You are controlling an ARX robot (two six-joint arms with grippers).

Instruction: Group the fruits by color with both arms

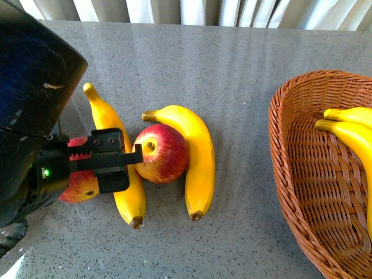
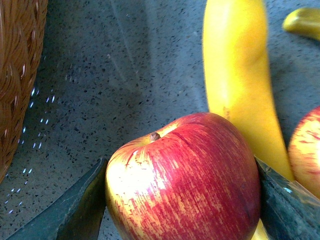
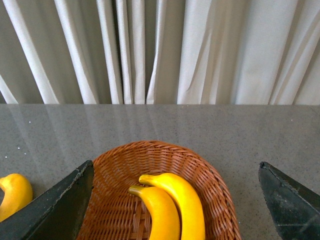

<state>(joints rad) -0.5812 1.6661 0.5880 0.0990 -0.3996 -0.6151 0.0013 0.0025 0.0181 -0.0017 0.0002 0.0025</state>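
Now we count two bananas (image 1: 349, 131) in the basket (image 1: 296, 174); two loose bananas (image 1: 197, 151) and both apples (image 1: 163, 154) sit on the counter (image 1: 232, 64), left claw (image 2: 180, 161) clamped on one apple (image 2: 185, 195), right claw (image 3: 175, 164) gaping.

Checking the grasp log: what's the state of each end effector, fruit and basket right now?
Left end effector: shut on left apple.
Right end effector: open, empty.
Second apple: free on table.
Left loose banana: lying on table.
Right loose banana: lying on table, against second apple.
Basket: holds two bananas.
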